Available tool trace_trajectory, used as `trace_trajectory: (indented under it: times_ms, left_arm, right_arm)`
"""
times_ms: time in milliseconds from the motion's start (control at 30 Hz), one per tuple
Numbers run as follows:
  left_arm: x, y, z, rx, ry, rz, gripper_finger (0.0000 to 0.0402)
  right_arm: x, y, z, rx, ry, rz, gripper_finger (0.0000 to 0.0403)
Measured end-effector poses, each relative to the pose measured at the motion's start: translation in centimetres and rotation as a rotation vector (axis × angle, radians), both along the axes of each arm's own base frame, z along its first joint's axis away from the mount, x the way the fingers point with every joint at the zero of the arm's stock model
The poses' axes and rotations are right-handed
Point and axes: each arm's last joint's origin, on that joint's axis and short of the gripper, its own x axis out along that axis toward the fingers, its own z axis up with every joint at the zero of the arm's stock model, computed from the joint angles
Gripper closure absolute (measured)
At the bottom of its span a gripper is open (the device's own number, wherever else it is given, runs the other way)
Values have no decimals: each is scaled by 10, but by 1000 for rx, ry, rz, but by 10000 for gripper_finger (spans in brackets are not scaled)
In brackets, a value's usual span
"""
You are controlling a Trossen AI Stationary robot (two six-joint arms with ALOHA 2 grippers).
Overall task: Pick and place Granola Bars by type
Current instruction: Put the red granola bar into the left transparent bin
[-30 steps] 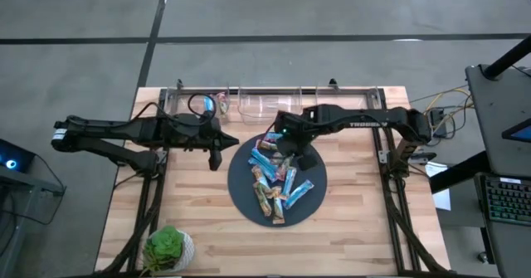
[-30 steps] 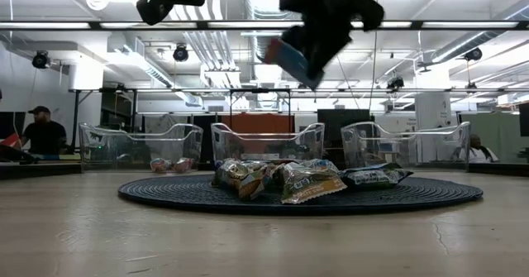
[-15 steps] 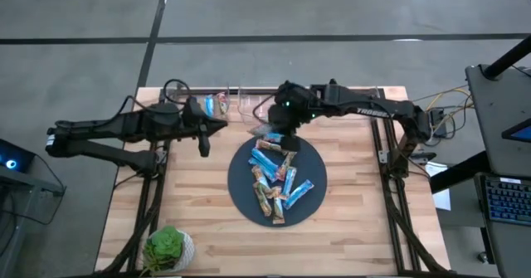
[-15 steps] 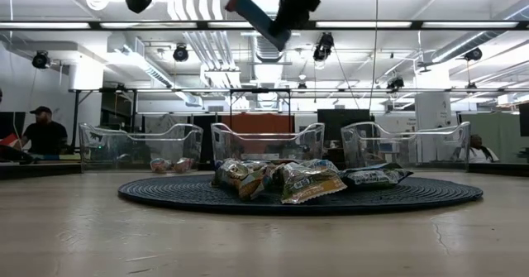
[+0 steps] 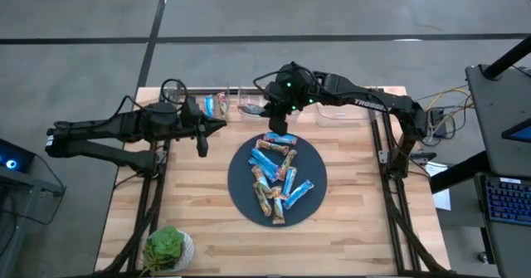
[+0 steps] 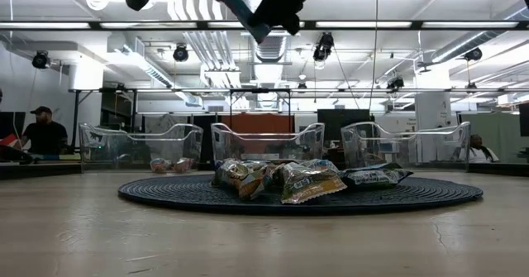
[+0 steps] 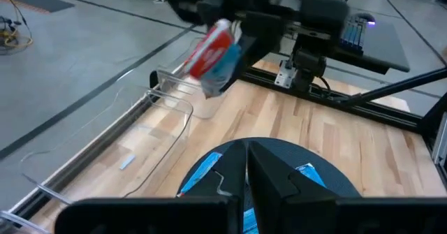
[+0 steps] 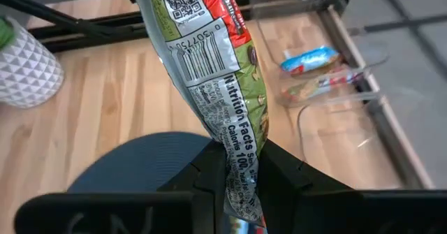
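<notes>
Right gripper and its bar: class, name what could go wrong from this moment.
1. The right gripper pinches the red-and-blue bar by one end only, so most of it hangs free and could slip out or swing.
2. It is carried high above the clear bins; released there, it may miss them.
3. The left gripper, shut and empty, waits close by, so the arms could crowd each other.
</notes>
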Motion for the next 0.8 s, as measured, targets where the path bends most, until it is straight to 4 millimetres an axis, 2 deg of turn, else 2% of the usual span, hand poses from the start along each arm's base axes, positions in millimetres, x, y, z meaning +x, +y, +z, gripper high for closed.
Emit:
trace_trajectory:
  times_ms: [267, 633, 800]
  left_arm:
    - [-12, 0, -2, 2, 39, 6, 401]
    - [-22, 0, 3, 5, 26, 26, 401]
    - [-23, 0, 2, -4, 20, 29, 401]
  right_arm:
    - [18, -28, -11, 115, -39, -71, 346]
    - [67, -63, -9, 210, -130, -51, 346]
    - [81, -85, -14, 268, -173, -65, 346]
